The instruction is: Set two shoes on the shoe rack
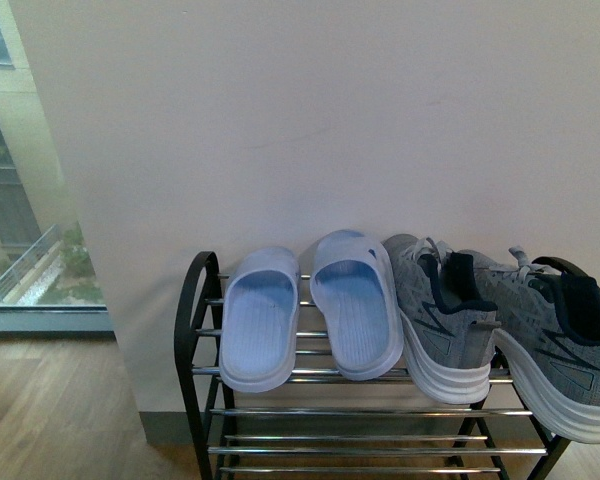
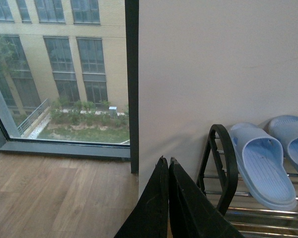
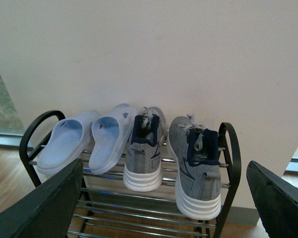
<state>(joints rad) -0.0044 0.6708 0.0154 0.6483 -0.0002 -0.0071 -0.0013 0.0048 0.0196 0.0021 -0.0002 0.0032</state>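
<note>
Both grey sneakers (image 1: pixel 450 320) (image 1: pixel 555 345) rest side by side on the top tier of the black shoe rack (image 1: pixel 192 300), heels toward me. The right one overhangs the front rod. In the right wrist view the same sneakers (image 3: pixel 144 153) (image 3: pixel 196 166) sit on the shoe rack (image 3: pixel 228 148), in front of my right gripper (image 3: pixel 164 198), which is open, well back from them, with nothing between its fingers (image 3: pixel 37 208). My left gripper (image 2: pixel 165 163) is shut on nothing, off the rack's left rail (image 2: pixel 221 163). Neither arm shows in the front view.
Two pale blue slides (image 1: pixel 260 320) (image 1: pixel 358 305) lie on the top tier left of the sneakers. Lower chrome rods (image 1: pixel 370 412) are bare. A white wall (image 1: pixel 330 130) stands behind the rack. A window (image 2: pixel 59 74) and wooden floor (image 2: pixel 54 193) are to the left.
</note>
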